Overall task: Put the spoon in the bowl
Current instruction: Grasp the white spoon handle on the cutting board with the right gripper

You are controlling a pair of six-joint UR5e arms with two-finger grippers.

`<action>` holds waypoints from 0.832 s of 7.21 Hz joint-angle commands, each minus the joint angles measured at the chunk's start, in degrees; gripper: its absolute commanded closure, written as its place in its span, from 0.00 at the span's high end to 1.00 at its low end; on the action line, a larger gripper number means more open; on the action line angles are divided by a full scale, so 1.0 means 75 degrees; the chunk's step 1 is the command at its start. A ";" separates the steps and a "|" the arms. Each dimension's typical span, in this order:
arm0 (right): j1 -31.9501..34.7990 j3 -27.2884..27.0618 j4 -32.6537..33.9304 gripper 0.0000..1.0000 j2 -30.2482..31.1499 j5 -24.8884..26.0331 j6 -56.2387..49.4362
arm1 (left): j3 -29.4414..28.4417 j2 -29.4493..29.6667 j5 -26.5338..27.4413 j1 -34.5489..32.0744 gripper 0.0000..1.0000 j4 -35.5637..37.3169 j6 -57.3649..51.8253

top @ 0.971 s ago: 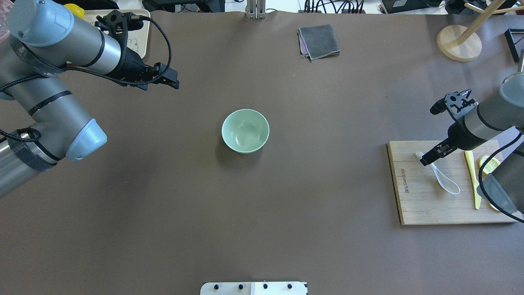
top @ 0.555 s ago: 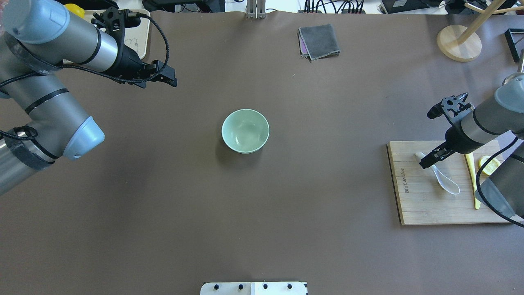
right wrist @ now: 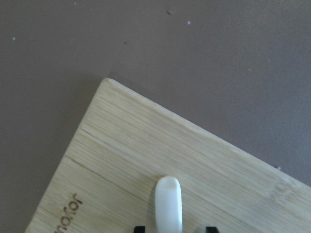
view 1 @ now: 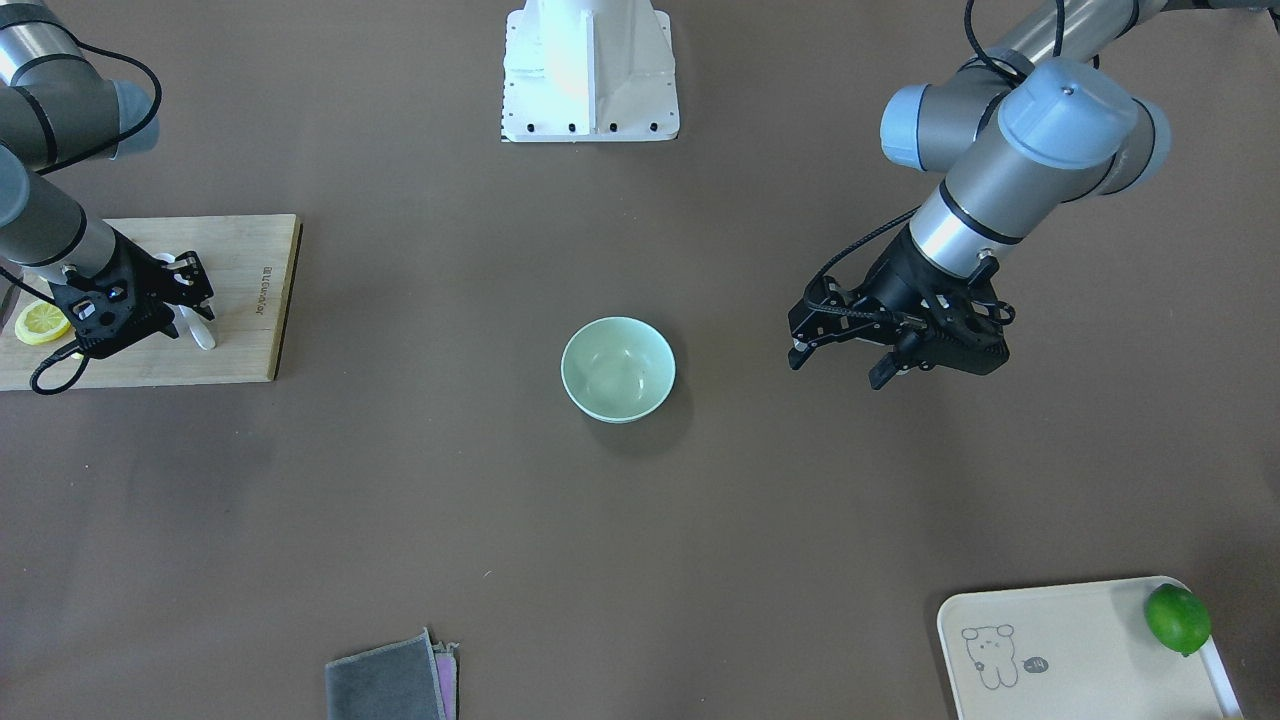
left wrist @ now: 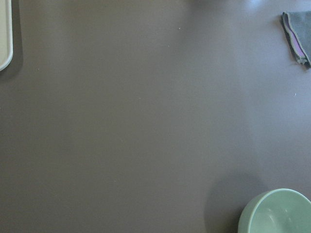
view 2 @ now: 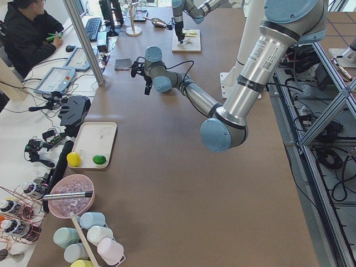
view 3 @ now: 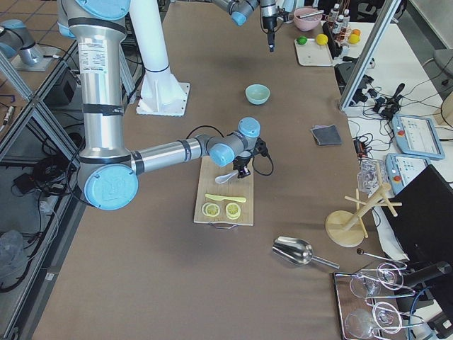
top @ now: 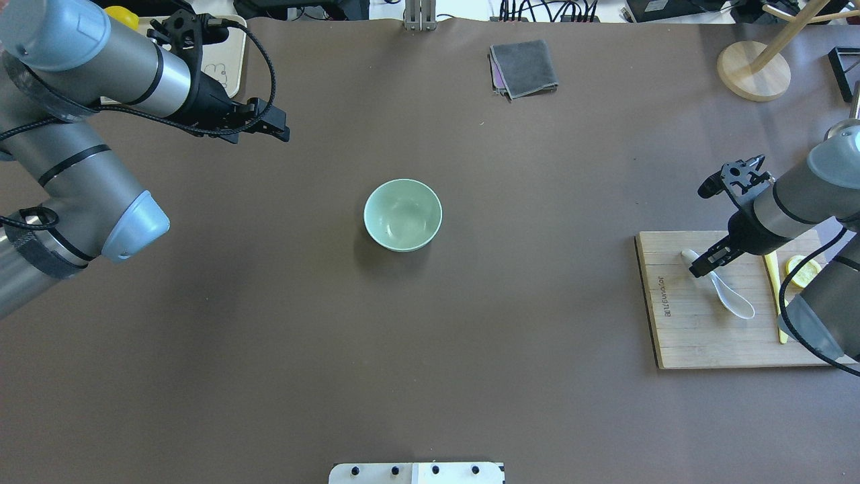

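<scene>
Two fingers of the right gripper (top: 702,264) were lowered astride the handle end of the white soup spoon (top: 729,296). A gap was seen on either side in the wrist view, so the gripper was judged spread and not yet clamped. The spoon was left lying flat on the bamboo cutting board (top: 678,336), scoop toward the robot. The handle was likely chosen as the narrow, raised part that could be pinched. Close beside it on the board, a slim yellow plastic knife (top: 777,296) and a lemon slice (top: 803,269) were laid, apart from the spoon but near enough to be nudged.

Farther out, the mint-green bowl (top: 403,215) was set upright and empty at the middle of the brown surface (top: 470,336), well apart from the board, with nothing seen along the path between them. Beyond it, the left gripper (view 1: 838,365) was held above the surface, spread and gripping nothing, off to the bowl's side. At the far edge a folded grey cloth (top: 524,67) and a cream tray (view 1: 1060,620) carrying a lime (view 1: 1177,618) were kept clear.
</scene>
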State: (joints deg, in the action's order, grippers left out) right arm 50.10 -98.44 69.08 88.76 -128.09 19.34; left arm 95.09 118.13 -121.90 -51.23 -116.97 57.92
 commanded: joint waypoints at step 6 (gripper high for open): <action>-0.0222 -0.0117 0.0000 0.00 0.0002 0.0599 0.0000 | -0.0035 0.0022 0.0000 0.0011 0.99 0.0010 0.0012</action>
State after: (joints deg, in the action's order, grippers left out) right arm 48.97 -98.94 69.08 88.69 -125.52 19.34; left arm 94.71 118.24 -121.90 -51.16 -116.90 58.01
